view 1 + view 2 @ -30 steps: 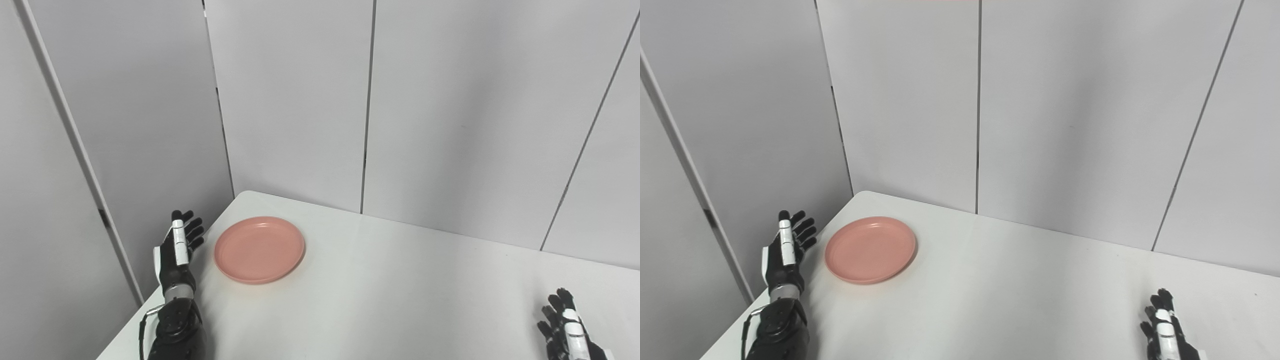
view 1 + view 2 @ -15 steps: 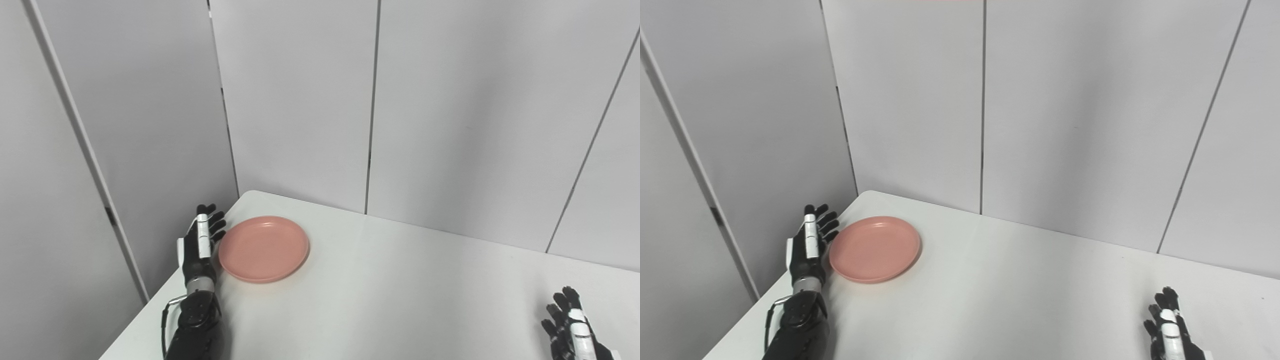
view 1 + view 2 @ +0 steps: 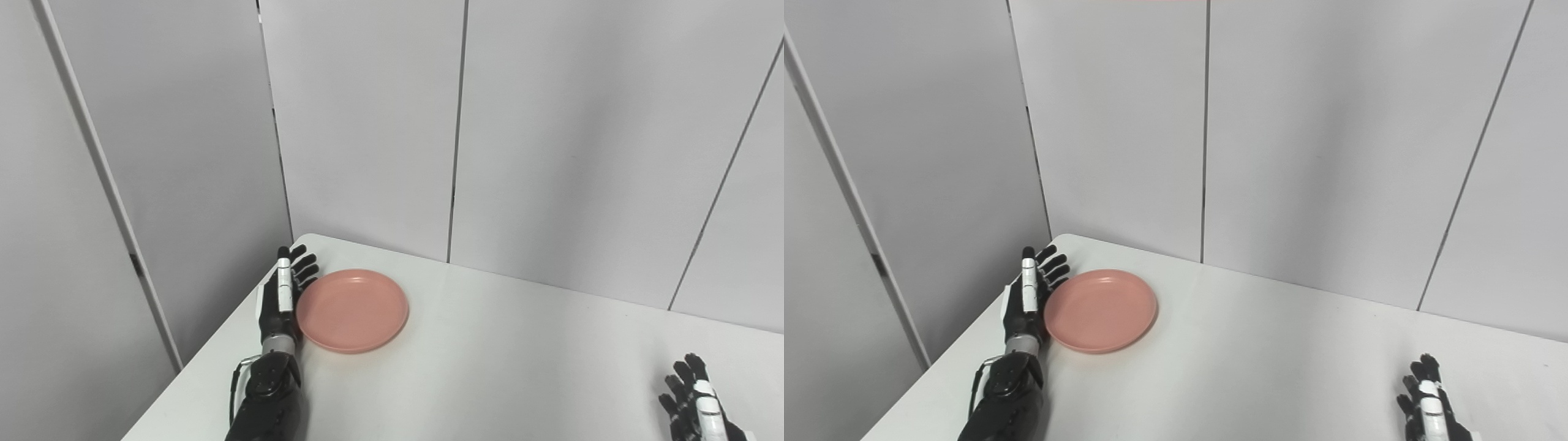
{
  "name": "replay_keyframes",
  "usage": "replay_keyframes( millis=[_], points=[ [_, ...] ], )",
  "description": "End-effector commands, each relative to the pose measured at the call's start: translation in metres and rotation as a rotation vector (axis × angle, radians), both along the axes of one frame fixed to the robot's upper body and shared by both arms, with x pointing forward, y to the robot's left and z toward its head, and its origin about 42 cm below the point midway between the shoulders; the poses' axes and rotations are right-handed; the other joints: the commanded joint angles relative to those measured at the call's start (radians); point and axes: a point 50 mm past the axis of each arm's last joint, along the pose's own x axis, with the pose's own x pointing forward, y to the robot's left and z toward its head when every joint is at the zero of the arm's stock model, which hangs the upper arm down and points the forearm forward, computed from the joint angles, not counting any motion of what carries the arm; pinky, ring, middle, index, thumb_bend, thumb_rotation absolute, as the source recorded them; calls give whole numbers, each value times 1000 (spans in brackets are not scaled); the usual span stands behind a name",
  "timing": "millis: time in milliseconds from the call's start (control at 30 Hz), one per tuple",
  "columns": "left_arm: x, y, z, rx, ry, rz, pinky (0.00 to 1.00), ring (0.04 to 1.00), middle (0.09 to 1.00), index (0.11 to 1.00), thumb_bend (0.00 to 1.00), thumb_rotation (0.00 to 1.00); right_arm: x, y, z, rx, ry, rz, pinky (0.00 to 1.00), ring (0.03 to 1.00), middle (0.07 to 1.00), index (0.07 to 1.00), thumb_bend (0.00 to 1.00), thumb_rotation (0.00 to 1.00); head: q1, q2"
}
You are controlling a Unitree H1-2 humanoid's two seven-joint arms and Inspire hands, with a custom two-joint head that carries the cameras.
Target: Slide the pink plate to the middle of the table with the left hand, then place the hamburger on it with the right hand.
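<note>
A round pink plate (image 3: 353,310) lies flat on the white table (image 3: 490,367), near its far left corner. My left hand (image 3: 282,297) stands on edge against the plate's left rim, fingers straight and spread, holding nothing. My right hand (image 3: 698,407) rests at the bottom right of the table, fingers apart and empty, partly cut off by the picture's edge. No hamburger shows in either view.
Grey wall panels (image 3: 551,135) stand close behind the table. The table's left edge (image 3: 202,367) runs just beside my left forearm, with a drop to the floor past it.
My left hand has come in from the table's left edge to the plate's rim and pushed the plate a little to the right. The right hand has stayed put.
</note>
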Motion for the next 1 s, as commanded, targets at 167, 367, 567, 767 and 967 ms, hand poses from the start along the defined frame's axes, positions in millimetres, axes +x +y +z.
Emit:
replay_keyframes(
  millis=[167,367,567,767,967],
  points=[
    [5,-40,-8,-57,-1,-159,699,741,738,736,885,997,5,6,20,9,-72,5,1000,1000,1000,1000,289,1000,-42,13],
    [1,-72,-9,-62,2,-238,708,748,743,736,871,989,8,9,16,1,-76,-3,1000,1000,1000,1000,326,1000,-74,19],
    [-12,-113,-11,-87,-2,-305,756,792,778,760,836,1000,12,7,7,6,-76,8,1000,1000,1000,1000,393,990,-105,26],
    [-25,-143,-10,-77,7,-358,786,810,792,780,807,1000,13,8,0,29,-71,23,1000,1000,1000,1000,468,933,-165,39],
    [-42,-171,-16,-66,27,-425,831,852,830,812,831,1000,16,13,-4,42,-64,44,1000,1000,1000,1000,566,872,-243,60]
  ],
)
